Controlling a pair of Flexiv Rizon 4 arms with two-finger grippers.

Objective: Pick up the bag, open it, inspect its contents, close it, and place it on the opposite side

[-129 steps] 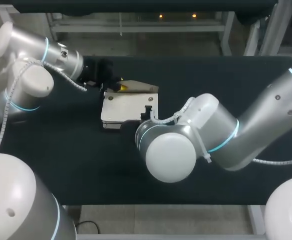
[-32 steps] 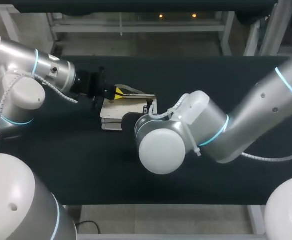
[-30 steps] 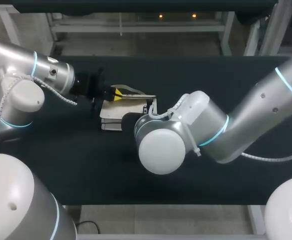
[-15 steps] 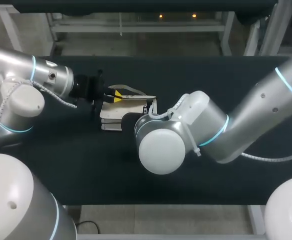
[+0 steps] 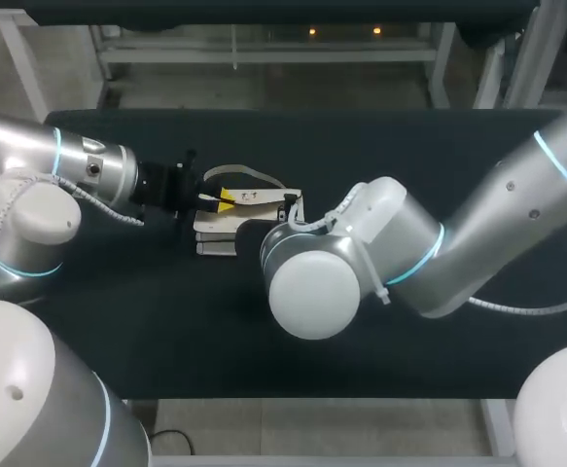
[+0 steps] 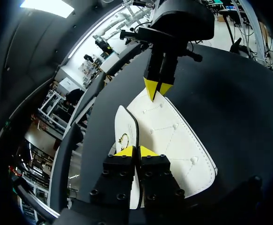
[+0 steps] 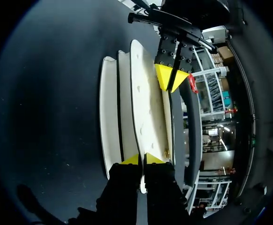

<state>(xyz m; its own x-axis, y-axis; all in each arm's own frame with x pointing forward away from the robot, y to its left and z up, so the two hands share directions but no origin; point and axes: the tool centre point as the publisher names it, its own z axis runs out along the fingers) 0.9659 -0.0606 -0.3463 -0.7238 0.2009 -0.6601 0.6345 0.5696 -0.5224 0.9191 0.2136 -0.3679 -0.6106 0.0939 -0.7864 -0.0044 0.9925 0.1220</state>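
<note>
Dark matting covers the surface point(image 5: 439, 146), and I see the white bag point(image 5: 249, 206) lying on it left of the middle, between my two arms. Its pale panels stand a little apart; the right wrist view shows them edge-on, like leaves. A light strap point(image 5: 247, 175) loops out from the bag's far edge. At the bag's left end, my left hand point(image 5: 221, 202) is closed on the bag. The left wrist view shows its yellow tips pressed together over a flap edge with dark trim. At the opposite end, my right hand point(image 6: 158, 88) is likewise closed on the bag, its tips pinching the edge of one white panel between them. From the head view this hand is mostly hidden behind the bulky wrist of my right arm point(image 5: 332, 272), which hangs over the near side of the surface. The two hands point at each other across the bag and do not touch.
</note>
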